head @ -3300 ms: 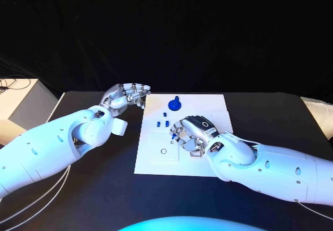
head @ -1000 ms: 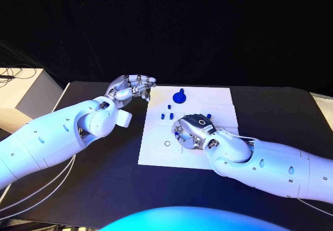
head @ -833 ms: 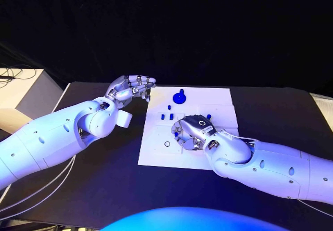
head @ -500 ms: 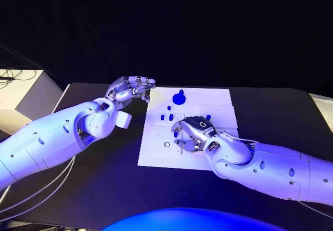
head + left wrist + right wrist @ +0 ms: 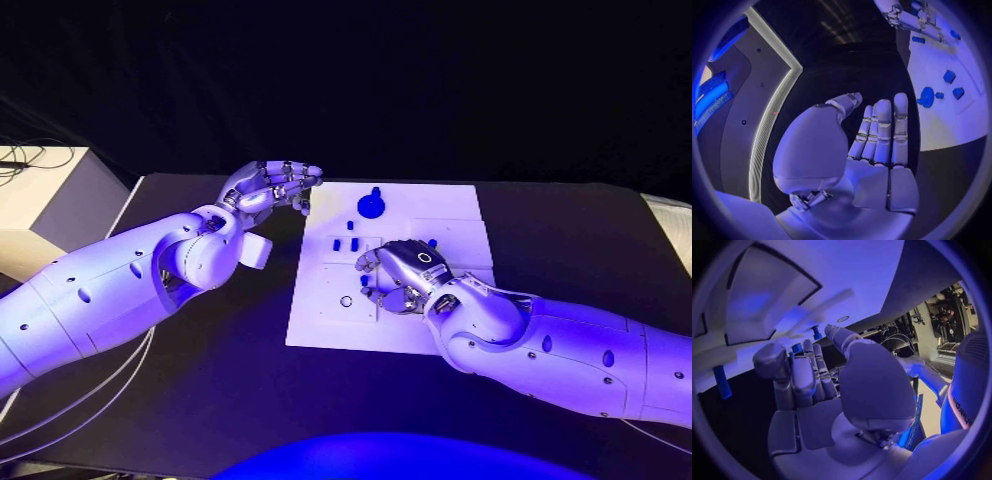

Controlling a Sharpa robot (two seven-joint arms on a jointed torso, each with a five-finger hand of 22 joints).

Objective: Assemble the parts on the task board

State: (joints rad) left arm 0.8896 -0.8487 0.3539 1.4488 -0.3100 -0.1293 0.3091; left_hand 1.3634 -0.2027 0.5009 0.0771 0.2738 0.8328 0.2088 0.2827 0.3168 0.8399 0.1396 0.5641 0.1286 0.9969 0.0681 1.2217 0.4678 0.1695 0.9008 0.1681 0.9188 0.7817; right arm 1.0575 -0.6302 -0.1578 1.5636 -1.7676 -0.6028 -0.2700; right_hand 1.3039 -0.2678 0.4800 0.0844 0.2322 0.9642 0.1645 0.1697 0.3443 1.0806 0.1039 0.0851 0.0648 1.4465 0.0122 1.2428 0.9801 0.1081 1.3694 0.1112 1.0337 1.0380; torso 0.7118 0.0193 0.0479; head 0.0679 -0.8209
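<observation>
Two hands concern us. At the left, our left hand (image 5: 271, 187) hangs over the table (image 5: 216, 330) just off the task board's (image 5: 454, 215) far left corner, fingers loosely apart and holding nothing; a careless sweep could knock the round blue part (image 5: 371, 204) nearby. Small blue parts (image 5: 346, 243) lie mid-board. To the right, our right hand (image 5: 400, 278) hovers low over the board, fingers curled; whether it grips a part we cannot tell. We judge misalignment there could jam or flick a part away, or shift the board.
</observation>
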